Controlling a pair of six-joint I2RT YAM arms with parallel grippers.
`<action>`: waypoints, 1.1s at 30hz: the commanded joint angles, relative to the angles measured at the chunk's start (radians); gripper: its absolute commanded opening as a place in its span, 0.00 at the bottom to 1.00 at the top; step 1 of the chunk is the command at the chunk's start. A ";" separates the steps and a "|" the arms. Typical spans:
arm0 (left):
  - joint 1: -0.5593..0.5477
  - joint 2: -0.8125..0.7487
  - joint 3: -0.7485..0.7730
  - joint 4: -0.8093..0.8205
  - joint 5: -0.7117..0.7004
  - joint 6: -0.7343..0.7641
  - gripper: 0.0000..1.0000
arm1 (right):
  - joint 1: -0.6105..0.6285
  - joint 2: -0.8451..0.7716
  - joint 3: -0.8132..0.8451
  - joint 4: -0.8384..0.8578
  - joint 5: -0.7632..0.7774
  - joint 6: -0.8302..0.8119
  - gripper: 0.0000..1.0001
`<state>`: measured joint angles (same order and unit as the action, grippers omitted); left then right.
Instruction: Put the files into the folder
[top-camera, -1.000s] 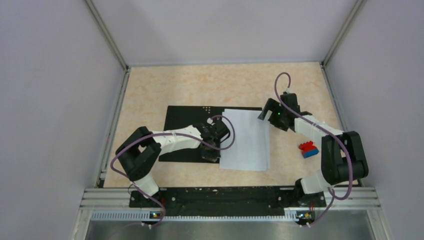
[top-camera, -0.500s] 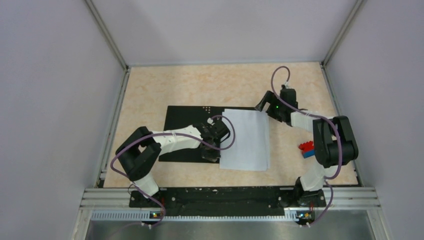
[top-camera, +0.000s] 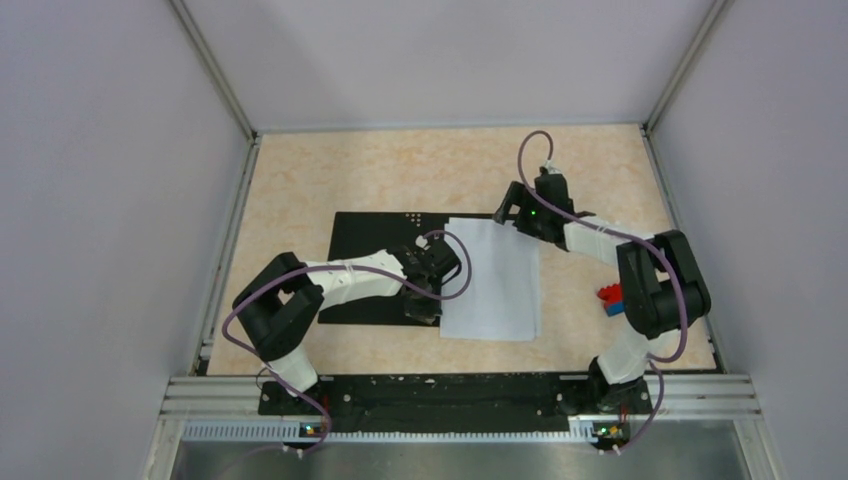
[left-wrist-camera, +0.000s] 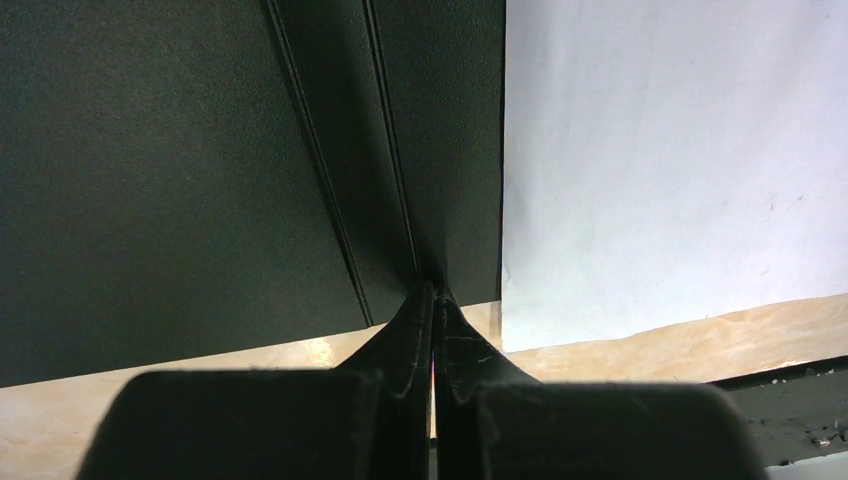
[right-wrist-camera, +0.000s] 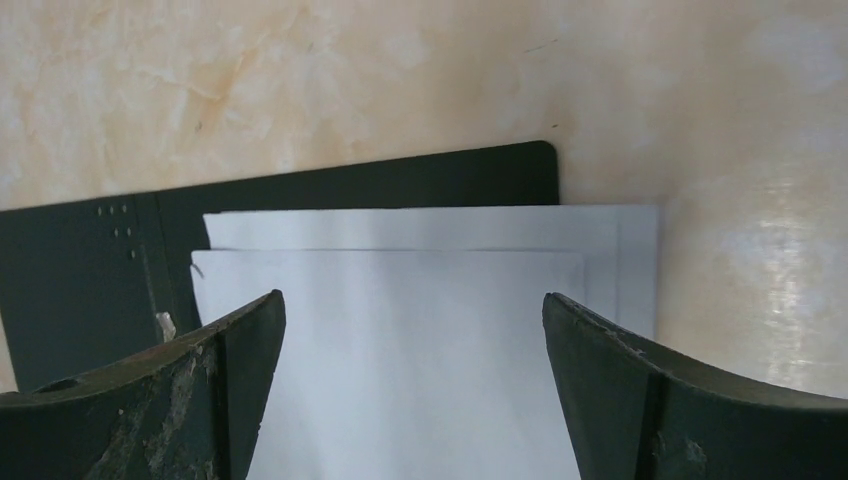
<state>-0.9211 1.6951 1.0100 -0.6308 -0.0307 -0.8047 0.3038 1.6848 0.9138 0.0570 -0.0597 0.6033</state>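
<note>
Left gripper: jaws together, no gap between the tips. Tips sit at the near edge of the folder, right on its spine creases. Whether they pinch anything cannot be told. The folder lies open and flat with its black inside up. It runs ahead of the jaws and off to their left. The files start just right of the jaws, flat and white. Their near edge reaches past the folder's near edge onto the table.

Right gripper: jaws wide apart, holding nothing. Between and ahead of the jaws lie the far edges of the files, slightly fanned so several sheet edges show in steps. Beyond those edges a black strip of the folder shows, with its rounded far corner ahead and right of centre. The sheets run past that corner on the right, onto bare table.

Top view: left gripper is at the near side of the folder. Right gripper is at the far right corner of the files. The files cover the right half of the folder. A red-and-blue toy block sits well behind the right jaws, partly hidden by that arm.
</note>
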 joint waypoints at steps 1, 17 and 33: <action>-0.005 0.016 -0.007 0.034 -0.015 0.007 0.00 | -0.050 -0.059 0.040 -0.037 0.082 -0.011 0.99; -0.005 0.010 -0.005 0.025 -0.018 0.007 0.00 | -0.123 0.056 0.032 0.068 -0.050 -0.034 0.99; -0.005 0.011 -0.001 0.025 -0.021 0.003 0.00 | -0.004 0.058 0.104 -0.029 0.042 -0.027 0.99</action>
<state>-0.9211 1.6951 1.0100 -0.6304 -0.0311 -0.8043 0.2939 1.7454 0.9489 0.0669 -0.0708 0.5850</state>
